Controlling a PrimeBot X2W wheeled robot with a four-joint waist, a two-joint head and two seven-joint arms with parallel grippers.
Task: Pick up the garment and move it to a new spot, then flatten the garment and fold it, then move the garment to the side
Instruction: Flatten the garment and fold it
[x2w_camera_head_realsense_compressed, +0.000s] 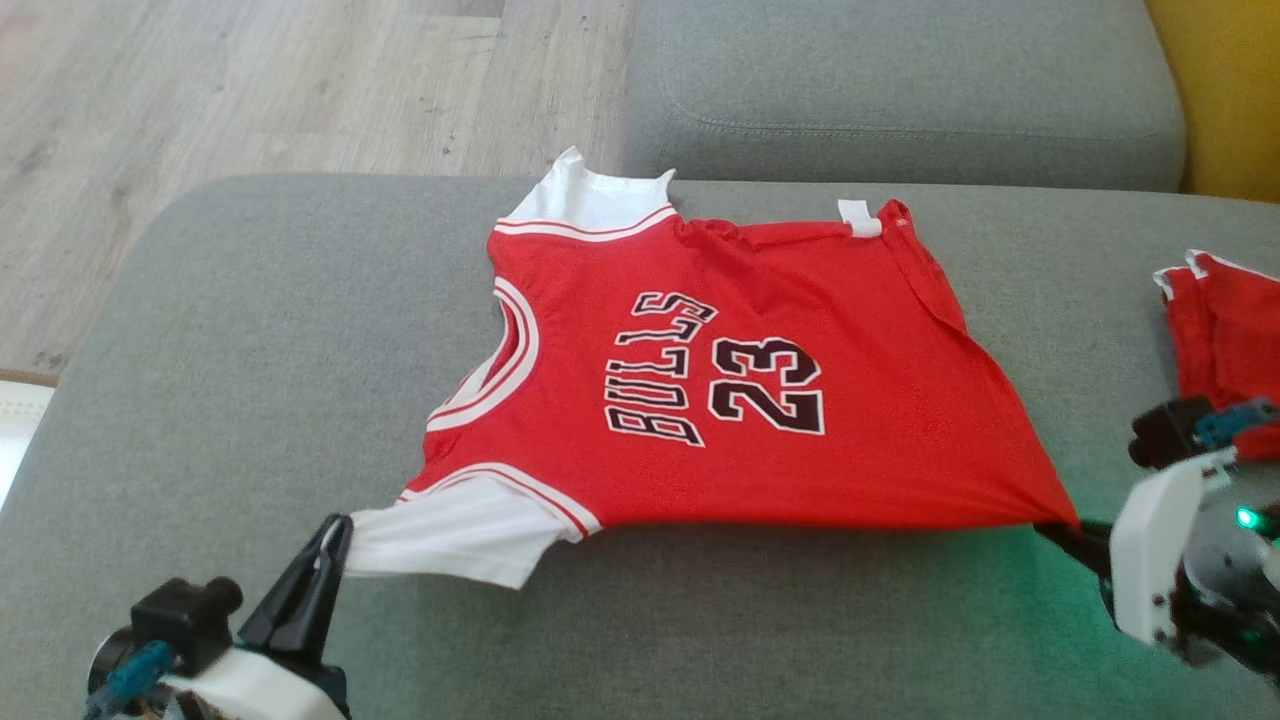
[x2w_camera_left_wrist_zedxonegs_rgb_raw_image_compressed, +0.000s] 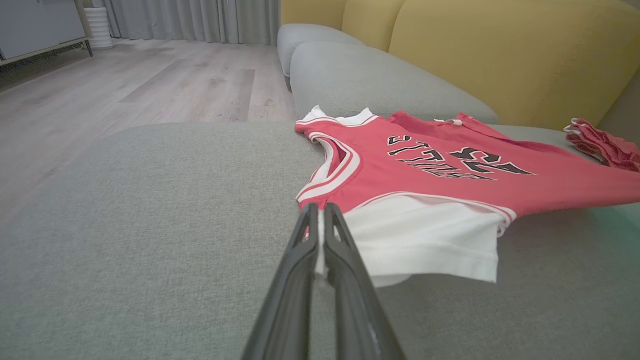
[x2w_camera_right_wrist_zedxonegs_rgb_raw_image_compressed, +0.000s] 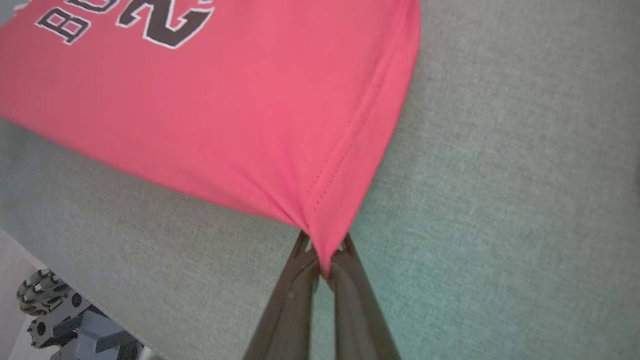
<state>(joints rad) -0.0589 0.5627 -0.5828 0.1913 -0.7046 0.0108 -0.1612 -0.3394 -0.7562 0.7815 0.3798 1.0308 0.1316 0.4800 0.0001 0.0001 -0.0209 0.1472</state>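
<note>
Fingers (x2w_camera_left_wrist_zedxonegs_rgb_raw_image_compressed: 295, 280) of the left gripper (x2w_camera_head_realsense_compressed: 335, 530) are clamped shut on the edge of the white sleeve (x2w_camera_head_realsense_compressed: 450, 530), and over at the right gripper (x2w_camera_head_realsense_compressed: 1062, 530) the dark pair is pinched just as tight on the hem corner (x2w_camera_right_wrist_zedxonegs_rgb_raw_image_compressed: 325, 245) of the Bulls 23 jersey (x2w_camera_head_realsense_compressed: 750, 400)! That jersey sits mid-cushion, print up, its near edge pulled taut and lifted between the two grips, left at 7 o'clock of it, right at 4 o'clock. Its far edge at 1 o'clock looks rumpled, so I'd call this the flattening stage: placing seems done, folding and the shift aside are yet to come. No bin or basket in play; the grey sofa seat (x2w_camera_head_realsense_compressed: 250, 350) carries it all, with a second red garment (x2w_camera_head_realsense_compressed: 1220, 320) at 3 o'clock.
</note>
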